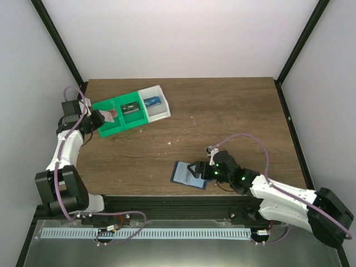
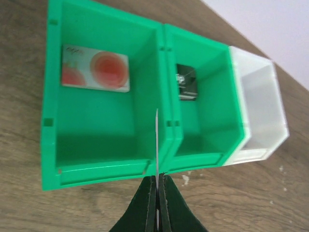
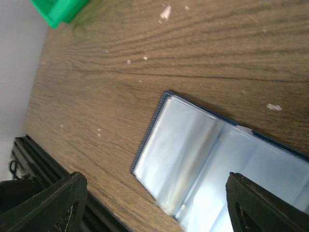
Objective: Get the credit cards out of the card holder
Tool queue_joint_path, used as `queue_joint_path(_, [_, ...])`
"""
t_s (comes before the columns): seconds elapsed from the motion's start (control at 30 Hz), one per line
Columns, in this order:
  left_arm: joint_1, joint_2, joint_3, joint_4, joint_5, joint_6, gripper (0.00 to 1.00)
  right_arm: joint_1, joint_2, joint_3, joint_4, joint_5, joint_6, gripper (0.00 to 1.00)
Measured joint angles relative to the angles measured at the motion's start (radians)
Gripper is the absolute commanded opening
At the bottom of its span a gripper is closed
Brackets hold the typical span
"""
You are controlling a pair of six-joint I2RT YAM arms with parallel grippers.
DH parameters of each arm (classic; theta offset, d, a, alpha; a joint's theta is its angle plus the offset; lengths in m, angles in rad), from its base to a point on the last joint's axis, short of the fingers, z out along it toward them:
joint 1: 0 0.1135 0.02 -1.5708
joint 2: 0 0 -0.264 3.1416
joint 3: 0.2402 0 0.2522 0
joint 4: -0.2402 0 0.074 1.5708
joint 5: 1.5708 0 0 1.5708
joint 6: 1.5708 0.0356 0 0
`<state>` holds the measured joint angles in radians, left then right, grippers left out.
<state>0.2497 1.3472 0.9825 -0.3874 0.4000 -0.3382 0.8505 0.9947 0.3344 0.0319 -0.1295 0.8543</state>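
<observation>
Left wrist shows thin pale card (image 2: 157, 140) clamped edge-on in left tool (image 2: 157, 179); right tool (image 3: 155, 203) gapes over opened blue card holder (image 3: 193, 154).

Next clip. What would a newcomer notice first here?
The green-and-white tray at the far left of the table, a red-patterned card lying in its end green compartment. The left gripper, shut on a thin card seen edge-on, hangs above it. Near the front edge, the blue card holder lies open beneath the open right gripper.
</observation>
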Motion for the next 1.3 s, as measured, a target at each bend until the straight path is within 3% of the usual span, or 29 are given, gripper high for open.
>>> queue_joint_path(0.37, [0.031,0.214,0.109,-0.049,-0.004,0.005,0.02,0.0,-0.21,0.0,-0.085,-0.015,-0.034,0.82])
queue_joint_path(0.8, [0.031,0.387,0.175,-0.063,0.033,-0.007,0.07,0.0,-0.211,-0.005,-0.082,-0.016,0.001,0.82])
queue_joint_path(1.1, [0.031,0.423,0.177,-0.064,0.047,-0.014,0.18,0.0,-0.163,-0.005,-0.068,-0.015,0.015,0.82])
queue_joint_path(1.3, [0.031,0.422,0.179,-0.071,0.019,-0.018,0.38,0.0,-0.151,-0.005,-0.048,-0.017,0.026,0.83])
